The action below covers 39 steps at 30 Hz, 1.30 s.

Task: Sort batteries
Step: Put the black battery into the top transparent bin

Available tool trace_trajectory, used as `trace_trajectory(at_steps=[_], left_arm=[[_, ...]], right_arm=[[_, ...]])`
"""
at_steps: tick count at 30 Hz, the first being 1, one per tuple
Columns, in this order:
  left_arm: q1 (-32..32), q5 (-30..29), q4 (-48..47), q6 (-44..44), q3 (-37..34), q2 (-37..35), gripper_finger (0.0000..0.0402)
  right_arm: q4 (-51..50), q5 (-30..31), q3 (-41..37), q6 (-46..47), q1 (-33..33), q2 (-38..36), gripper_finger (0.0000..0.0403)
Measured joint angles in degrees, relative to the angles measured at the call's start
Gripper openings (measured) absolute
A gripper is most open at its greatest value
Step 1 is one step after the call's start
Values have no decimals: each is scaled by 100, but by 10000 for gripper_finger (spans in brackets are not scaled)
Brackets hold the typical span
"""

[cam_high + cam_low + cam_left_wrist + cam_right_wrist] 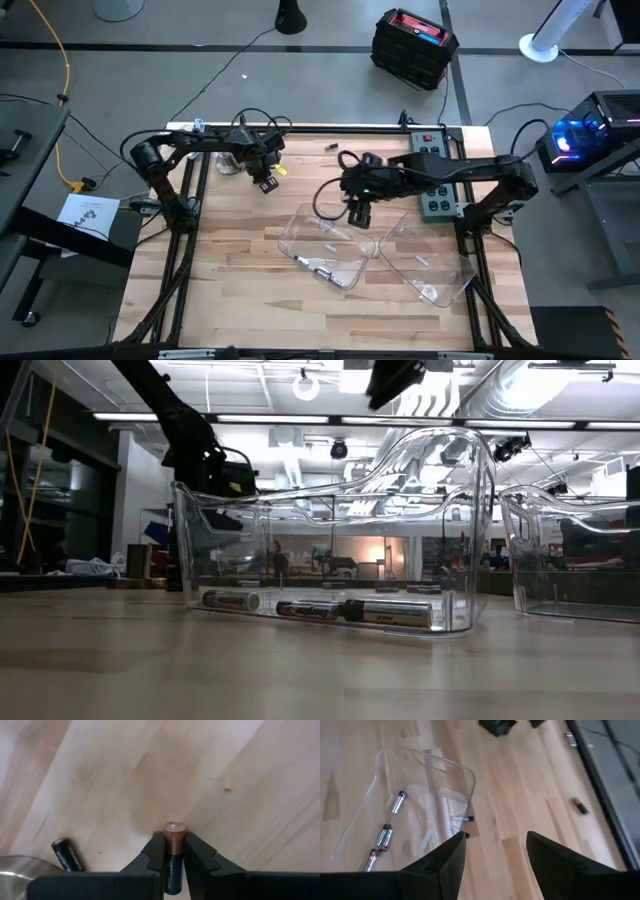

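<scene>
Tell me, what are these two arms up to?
They are sorting batteries into clear trays. The left tool is shut on a copper-topped battery at the far left of the wooden table. The right tool hangs open beside the left tray, which already holds several batteries.

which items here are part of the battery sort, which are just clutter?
Job:
- copper-top battery pinched in left end effector
- loose black battery
- batteries in left clear tray
- right clear tray

Clutter:
- power strip
- metal bowl
</scene>
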Motion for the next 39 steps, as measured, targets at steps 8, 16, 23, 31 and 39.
trace_trajectory(at_steps=[8,16,23,31,39], left_arm=[[-70,214,399,33,11,-1363,30],[-1191,1301,2206,-357,34,-2431,30],[-2112,1314,3397,-601,26,-2487,30],[-2025,1273,3401,-575,24,-3580,31],[-1805,952,2854,-537,24,-4802,30]], right_arm=[[-845,852,0,1623,409,-907,204],[-2166,-484,0,4335,892,-1017,204],[-2787,-1117,-420,5140,1530,-480,175],[-1949,-1488,-2565,6037,1778,-496,14],[-460,-962,-3962,6048,1031,-490,3]])
